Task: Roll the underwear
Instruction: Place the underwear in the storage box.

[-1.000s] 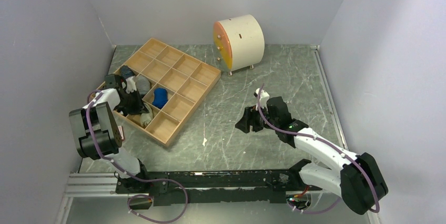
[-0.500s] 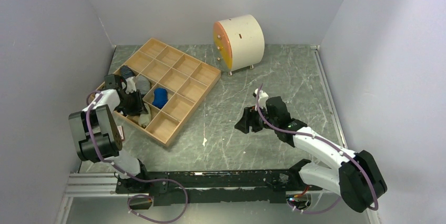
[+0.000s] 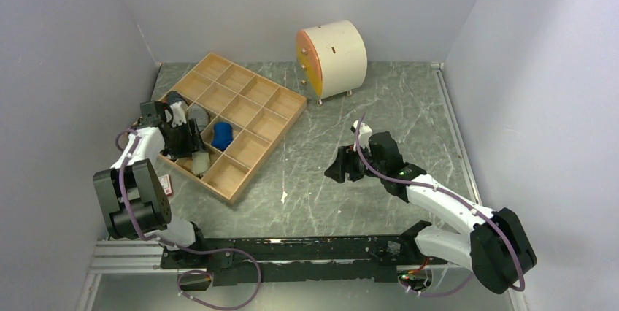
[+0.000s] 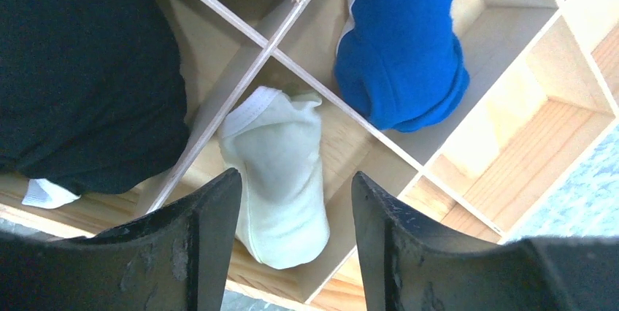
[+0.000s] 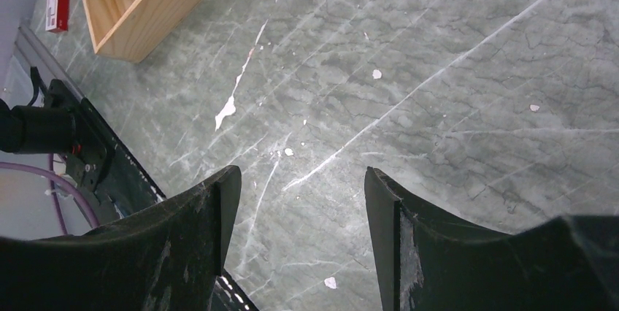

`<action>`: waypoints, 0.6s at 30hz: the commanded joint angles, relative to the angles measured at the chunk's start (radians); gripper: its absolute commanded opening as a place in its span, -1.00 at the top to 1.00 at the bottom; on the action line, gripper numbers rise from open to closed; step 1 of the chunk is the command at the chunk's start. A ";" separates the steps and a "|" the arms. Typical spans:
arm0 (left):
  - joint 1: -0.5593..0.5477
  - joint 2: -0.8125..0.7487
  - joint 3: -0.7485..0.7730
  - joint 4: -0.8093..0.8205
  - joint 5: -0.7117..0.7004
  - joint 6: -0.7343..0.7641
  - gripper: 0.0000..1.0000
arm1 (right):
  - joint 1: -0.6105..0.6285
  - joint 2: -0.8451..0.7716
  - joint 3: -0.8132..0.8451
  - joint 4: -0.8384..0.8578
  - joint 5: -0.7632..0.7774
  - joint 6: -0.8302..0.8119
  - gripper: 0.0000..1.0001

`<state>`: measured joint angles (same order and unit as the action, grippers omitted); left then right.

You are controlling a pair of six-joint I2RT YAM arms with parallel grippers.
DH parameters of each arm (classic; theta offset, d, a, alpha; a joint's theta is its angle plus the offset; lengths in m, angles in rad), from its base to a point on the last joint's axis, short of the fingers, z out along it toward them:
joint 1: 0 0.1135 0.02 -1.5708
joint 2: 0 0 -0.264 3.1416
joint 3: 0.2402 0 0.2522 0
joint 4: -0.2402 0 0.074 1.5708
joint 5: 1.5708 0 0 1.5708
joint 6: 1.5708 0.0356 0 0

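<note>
— Marbled green tabletop (image 3: 350, 106) from above: wooden divider tray (image 3: 248, 148) far left, left gripper (image 3: 191, 139) over it, right gripper (image 3: 337, 169) well apart.
— Left wrist?
— Parted wide astride cream underwear roll (image 4: 281, 172) in one compartment, near blue roll (image 4: 401, 48).
— Right wrist?
— Spread wide above marble.

1 fixed camera looks down from behind my bases over the whole desk (image 3: 328, 106). My left wrist camera hangs close above the wooden tray (image 4: 252, 70); my right's sees desk and the tray's corner.
</note>
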<state>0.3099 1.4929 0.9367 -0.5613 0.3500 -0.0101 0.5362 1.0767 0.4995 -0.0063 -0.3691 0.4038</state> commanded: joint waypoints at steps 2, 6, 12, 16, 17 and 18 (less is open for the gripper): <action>-0.002 -0.032 0.044 0.029 0.028 -0.030 -0.12 | -0.004 0.002 0.036 0.050 -0.010 0.019 -0.33; -0.001 -0.020 0.036 0.073 0.054 -0.046 -0.13 | -0.003 0.005 0.028 0.072 -0.013 0.033 -0.33; -0.019 0.029 0.026 0.140 0.026 -0.094 -0.09 | -0.003 0.027 0.018 0.097 -0.025 0.048 -0.33; -0.028 0.049 0.028 0.156 -0.011 -0.105 -0.05 | -0.004 0.039 0.027 0.094 -0.035 0.046 -0.33; -0.030 0.056 0.028 0.155 -0.023 -0.106 -0.05 | -0.004 0.039 0.028 0.095 -0.036 0.046 -0.33; -0.032 0.065 0.028 0.154 -0.027 -0.106 -0.05 | -0.004 0.037 0.028 0.094 -0.035 0.045 -0.33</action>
<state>0.2874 1.5356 0.9447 -0.4480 0.3527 -0.0906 0.5362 1.1160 0.4999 0.0391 -0.3794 0.4404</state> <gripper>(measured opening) 0.526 0.665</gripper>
